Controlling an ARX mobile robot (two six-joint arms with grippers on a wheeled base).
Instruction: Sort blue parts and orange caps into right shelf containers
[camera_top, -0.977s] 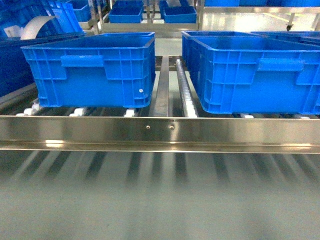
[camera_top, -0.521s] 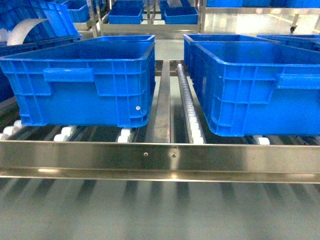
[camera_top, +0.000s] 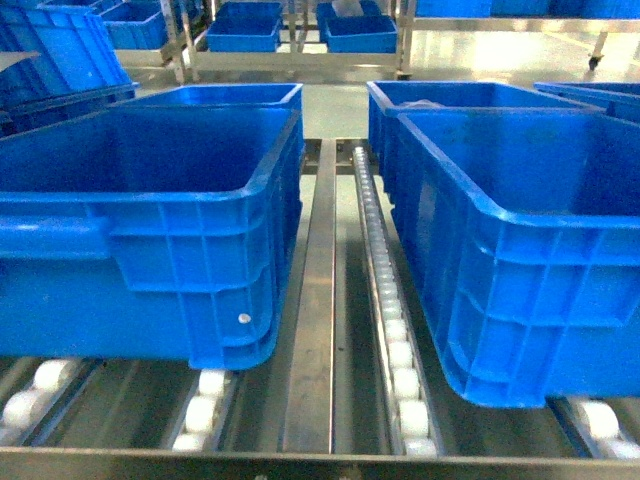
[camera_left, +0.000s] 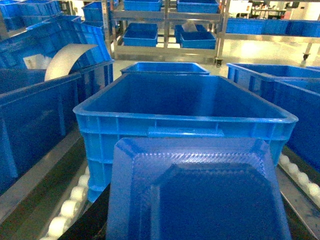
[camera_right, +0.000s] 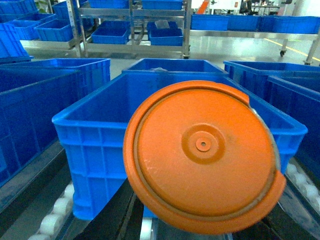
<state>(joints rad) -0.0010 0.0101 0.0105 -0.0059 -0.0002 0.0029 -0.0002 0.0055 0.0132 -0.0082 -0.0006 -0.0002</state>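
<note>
Landmark: steel centre rail (camera_top: 318, 300) of the roller shelf, running away from the robot between two containers.
Left container (camera_top: 150, 215): left of the rail, long axis parallel to it; interior looks empty.
Right container (camera_top: 520, 230): right of the rail, same orientation; its floor is out of view in the head view.
Blue part (camera_left: 197, 192): a flat moulded tray-like piece, filling the lower left wrist view, just short of the left container's near rim.
Orange cap (camera_right: 202, 155): a round lid, held face-on in the right wrist view, just before the right container's near wall.
Deciding relation: each item lies short of its own crate, so each arm probably reaches forward over the rim.
Fingers: each gripper is clamped on its item.
Writing: no readable label or brand.
</note>
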